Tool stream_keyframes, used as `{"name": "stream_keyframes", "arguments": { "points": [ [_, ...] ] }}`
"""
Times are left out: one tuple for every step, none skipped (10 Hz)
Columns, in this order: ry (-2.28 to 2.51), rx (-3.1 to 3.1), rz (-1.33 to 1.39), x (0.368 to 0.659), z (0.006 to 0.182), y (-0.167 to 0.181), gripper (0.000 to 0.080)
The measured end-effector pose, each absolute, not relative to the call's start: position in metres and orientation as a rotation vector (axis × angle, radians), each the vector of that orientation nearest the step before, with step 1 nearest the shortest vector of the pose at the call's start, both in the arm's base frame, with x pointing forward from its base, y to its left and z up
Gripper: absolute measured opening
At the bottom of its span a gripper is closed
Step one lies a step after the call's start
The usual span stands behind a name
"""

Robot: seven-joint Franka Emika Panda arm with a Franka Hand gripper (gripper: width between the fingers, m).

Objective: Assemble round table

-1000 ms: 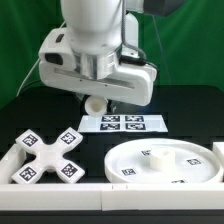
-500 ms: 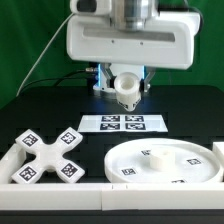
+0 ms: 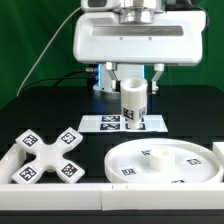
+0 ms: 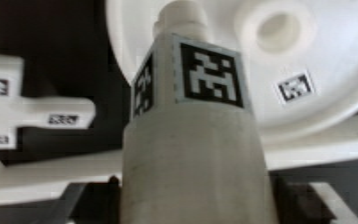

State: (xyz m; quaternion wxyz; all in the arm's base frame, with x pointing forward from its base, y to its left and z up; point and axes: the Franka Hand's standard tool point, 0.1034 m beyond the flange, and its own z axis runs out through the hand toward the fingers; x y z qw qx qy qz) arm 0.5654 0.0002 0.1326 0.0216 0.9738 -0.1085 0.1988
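My gripper (image 3: 133,80) is shut on the white cylinder post (image 3: 134,105), which hangs upright above the marker board. In the wrist view the post (image 4: 194,130) fills the middle, with a square tag on its side. The large round disc (image 3: 165,160) lies flat at the front of the exterior view's right, with a short stub at its centre; it also shows in the wrist view (image 4: 291,60). The X-shaped cross base (image 3: 48,155) lies at the front of the exterior view's left and shows in the wrist view (image 4: 34,120).
The marker board (image 3: 122,123) lies on the black table behind the parts. White border rails (image 3: 60,190) run along the front edge. A green backdrop stands behind.
The gripper has turned to face the camera squarely and risen; the post now hangs upright, over the marker board.
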Motion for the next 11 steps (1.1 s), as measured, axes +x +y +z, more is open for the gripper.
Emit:
{"name": "stream_keyframes", "arguments": {
  "points": [
    [-0.410,2.995,0.768,0.573,0.132,0.017,0.0406],
    [-0.389,2.949,0.922,0.573,0.130,0.030,0.0406],
    [-0.363,2.913,0.972,0.570,0.126,0.024,0.0406],
    [-0.380,2.912,0.953,0.568,0.120,0.023,0.0406],
    [-0.375,2.917,0.931,0.566,0.117,0.024,0.0406],
    [-0.359,2.910,0.934,0.565,0.117,0.021,0.0406],
    [-0.339,2.901,0.926,0.553,0.109,0.019,0.0406],
    [-0.331,2.925,0.883,0.544,0.104,0.027,0.0406],
    [-0.343,2.933,0.885,0.542,0.104,0.038,0.0406],
    [-0.326,2.940,0.872,0.544,0.105,0.043,0.0406],
    [-0.316,2.939,0.875,0.549,0.107,0.042,0.0406]
  ]
}}
